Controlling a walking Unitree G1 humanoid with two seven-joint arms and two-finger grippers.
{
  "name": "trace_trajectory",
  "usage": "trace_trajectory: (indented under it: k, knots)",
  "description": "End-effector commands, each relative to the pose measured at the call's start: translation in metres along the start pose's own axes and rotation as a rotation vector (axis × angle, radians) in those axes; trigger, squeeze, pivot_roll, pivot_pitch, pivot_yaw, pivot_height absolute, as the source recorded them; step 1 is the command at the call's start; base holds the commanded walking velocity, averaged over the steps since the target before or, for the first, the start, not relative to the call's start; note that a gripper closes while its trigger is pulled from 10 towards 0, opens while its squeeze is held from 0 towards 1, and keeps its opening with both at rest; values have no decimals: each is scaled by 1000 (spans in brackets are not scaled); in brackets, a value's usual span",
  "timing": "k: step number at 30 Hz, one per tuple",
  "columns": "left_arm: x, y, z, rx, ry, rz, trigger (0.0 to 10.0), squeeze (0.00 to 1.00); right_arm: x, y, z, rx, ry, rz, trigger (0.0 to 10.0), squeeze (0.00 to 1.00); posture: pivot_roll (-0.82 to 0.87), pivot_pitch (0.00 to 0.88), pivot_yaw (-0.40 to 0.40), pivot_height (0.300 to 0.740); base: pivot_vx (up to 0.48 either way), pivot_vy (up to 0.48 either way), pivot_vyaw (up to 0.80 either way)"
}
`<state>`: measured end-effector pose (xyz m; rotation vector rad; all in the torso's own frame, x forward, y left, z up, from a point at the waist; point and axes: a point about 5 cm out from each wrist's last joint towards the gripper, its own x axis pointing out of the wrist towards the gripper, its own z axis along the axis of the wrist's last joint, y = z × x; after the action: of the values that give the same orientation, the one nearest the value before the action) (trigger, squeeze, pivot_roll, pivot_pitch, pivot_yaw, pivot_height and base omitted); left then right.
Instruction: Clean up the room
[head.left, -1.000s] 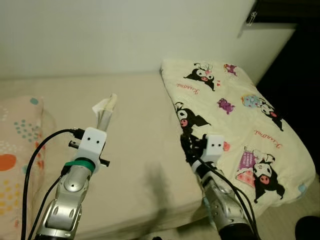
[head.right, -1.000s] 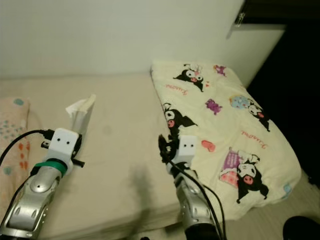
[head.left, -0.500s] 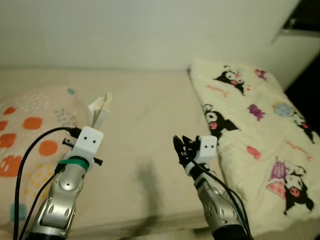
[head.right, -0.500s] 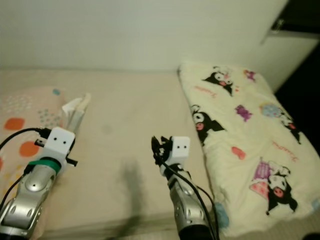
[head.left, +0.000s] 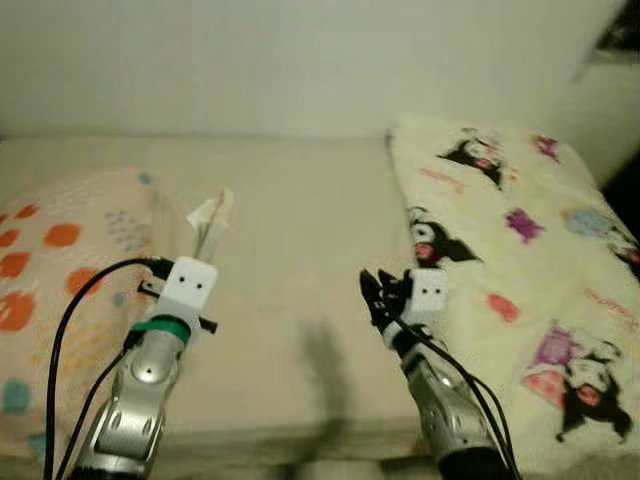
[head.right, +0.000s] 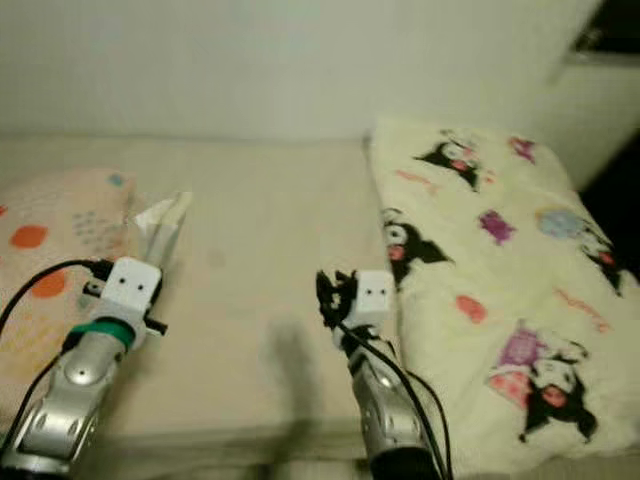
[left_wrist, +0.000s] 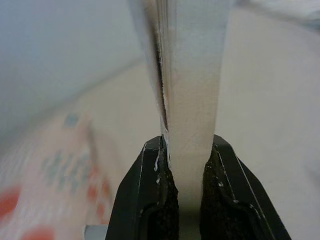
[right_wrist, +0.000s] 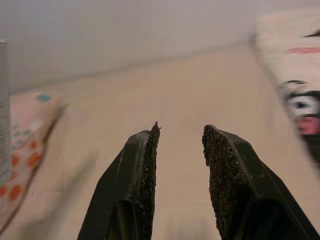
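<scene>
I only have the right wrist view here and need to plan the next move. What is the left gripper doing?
Observer: The left gripper is shut on a thin white book, held upright above the beige mattress.
Operator: What lies to the robot's left of it?
Observer: A peach pillow with orange and teal dots, lying on the mattress.
Operator: And on my right side?
Observer: A cream blanket printed with black-and-white cartoon characters covers the mattress there. The right gripper hovers beside its edge, jaws open and holding nothing.
</scene>
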<state>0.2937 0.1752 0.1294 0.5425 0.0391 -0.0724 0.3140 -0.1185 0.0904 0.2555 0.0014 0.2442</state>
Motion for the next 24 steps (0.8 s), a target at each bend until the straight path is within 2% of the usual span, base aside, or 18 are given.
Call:
trace_trajectory:
  k: [1, 2, 5, 7, 8, 11, 14, 15, 24]
  knots:
    - [-5, -7, -3, 72, -27, -68, 10000, 0, -2, 3, -5, 4, 14, 6, 10000, 0, 95, 65, -9, 740, 0, 0, 0]
    - [-7, -12, -5, 189, -57, -112, 10000, 0, -2, 3, -5, 7, 14, 8, 10000, 0, 95, 65, -9, 740, 0, 0, 0]
    - [-13, -22, -19, 453, -114, -218, 10000, 0, -3, 4, -6, 13, 16, 10, 10000, 0, 101, 71, -13, 740, 0, 0, 0]
    - [-15, -25, -32, 543, -115, -256, 10000, 0, -4, 4, -7, 27, 19, 13, 10000, 0, 102, 77, -16, 740, 0, 0, 0]
    - [-15, -25, -32, 543, -115, -256, 10000, 0, -4, 4, -7, 27, 19, 13, 10000, 0, 102, 77, -16, 740, 0, 0, 0]
    - [-16, -31, -46, 711, -128, -274, 10000, 0, -6, 3, -12, 43, 37, 4, 10000, 0, 102, 77, -16, 735, 0, 0, 0]
    - [-16, -33, -54, 756, -116, -265, 10000, 0, -7, 3, -13, 49, 38, 2, 10000, 0, 95, 82, -18, 730, 0, 0, 0]
    - [-17, -37, -64, 801, -102, -260, 10000, 0, -8, 3, -13, 50, 36, 1, 10000, 0, 93, 84, -19, 720, 0, 0, 0]
    - [-21, -47, -84, 834, -72, -276, 10000, 0, -8, 1, -9, 42, 27, -1, 10000, 0, 85, 83, -21, 690, 0, 0, 0]
